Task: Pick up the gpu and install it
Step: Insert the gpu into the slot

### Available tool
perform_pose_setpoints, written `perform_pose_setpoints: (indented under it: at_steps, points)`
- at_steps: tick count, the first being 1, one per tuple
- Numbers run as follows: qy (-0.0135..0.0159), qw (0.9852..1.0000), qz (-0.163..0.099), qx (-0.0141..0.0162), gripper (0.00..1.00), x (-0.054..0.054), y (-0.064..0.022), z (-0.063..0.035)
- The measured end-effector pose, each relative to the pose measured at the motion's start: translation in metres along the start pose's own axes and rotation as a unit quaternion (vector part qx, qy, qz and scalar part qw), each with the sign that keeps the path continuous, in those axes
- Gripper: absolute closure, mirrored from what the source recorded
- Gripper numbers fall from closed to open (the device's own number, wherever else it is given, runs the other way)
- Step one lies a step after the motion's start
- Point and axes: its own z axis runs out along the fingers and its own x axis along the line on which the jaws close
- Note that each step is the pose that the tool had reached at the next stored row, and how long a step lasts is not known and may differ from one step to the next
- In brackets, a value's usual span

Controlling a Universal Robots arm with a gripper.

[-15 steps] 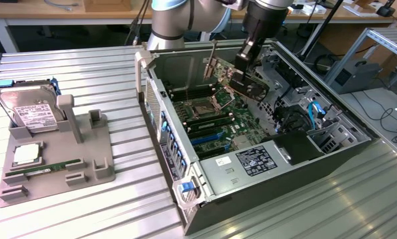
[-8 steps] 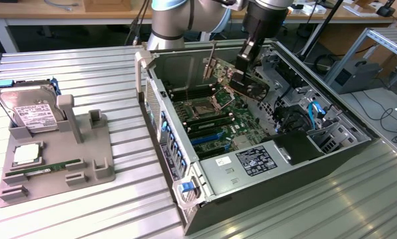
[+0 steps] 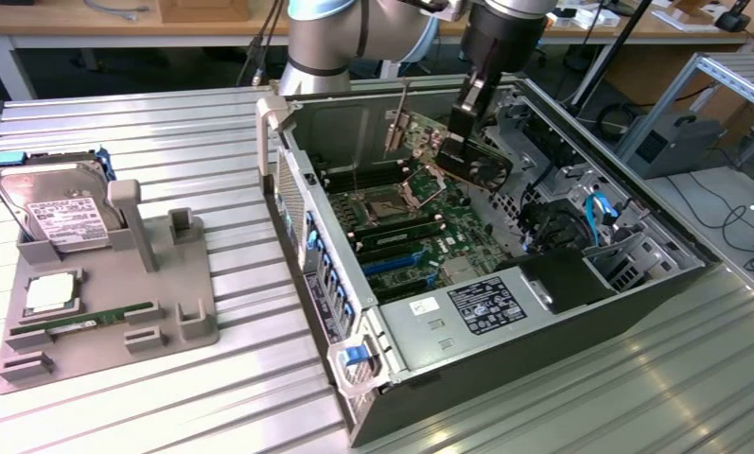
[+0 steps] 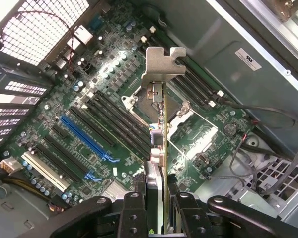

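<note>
Green gpu with silver bracket, green motherboard, blue slot, black end effector

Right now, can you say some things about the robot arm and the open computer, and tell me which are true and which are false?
1. The gripper is closed on the thin green gpu card with a silver end bracket. True.
2. That card sits in the long blue slot. False: the slot is empty and the card is held above the green motherboard.
3. The silver hard drive with a white label stands in the grey holder. True.
4. The black computer case is closed. False: its side is open.
</note>
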Motion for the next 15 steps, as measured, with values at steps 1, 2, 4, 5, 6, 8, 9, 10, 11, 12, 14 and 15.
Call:
perform_pose_setpoints:
  at_steps: [1, 2, 4, 5, 6, 8, 9, 10, 11, 12, 14, 15]
  points:
    - [0.0, 1.0, -0.003, -0.0001, 0.73, 0.0, 0.0, 0.0]
    - [0.0001, 1.0, -0.007, -0.0002, 0.73, 0.0, 0.0, 0.0]
    - [0.0001, 0.9999, -0.014, -0.0004, 0.73, 0.0, 0.0, 0.0001]
    - [0.0001, 0.9999, -0.017, -0.0005, 0.73, 0.0, 0.0, 0.0001]
    - [0.0002, 0.9998, -0.02, -0.0005, 0.73, 0.0, 0.0, 0.0002]
    - [0.0002, 0.9997, -0.024, -0.0006, 0.73, 0.0, 0.0, 0.0002]
    - [0.0002, 0.9996, -0.028, -0.0007, 0.73, 0.0, 0.0, 0.0002]
    - [0.0003, 0.9995, -0.031, -0.0008, 0.73, 0.0, 0.0, 0.0002]
    - [0.0003, 0.9994, -0.034, -0.0009, 0.73, 0.0, 0.0, 0.0003]
    - [0.0003, 0.9993, -0.037, -0.001, 0.73, 0.0, 0.0, 0.0003]
    - [0.0004, 0.999, -0.045, -0.0012, 0.73, 0.0, 0.0, 0.0004]
    - [0.0004, 0.9989, -0.048, -0.0012, 0.73, 0.0, 0.0, 0.0004]
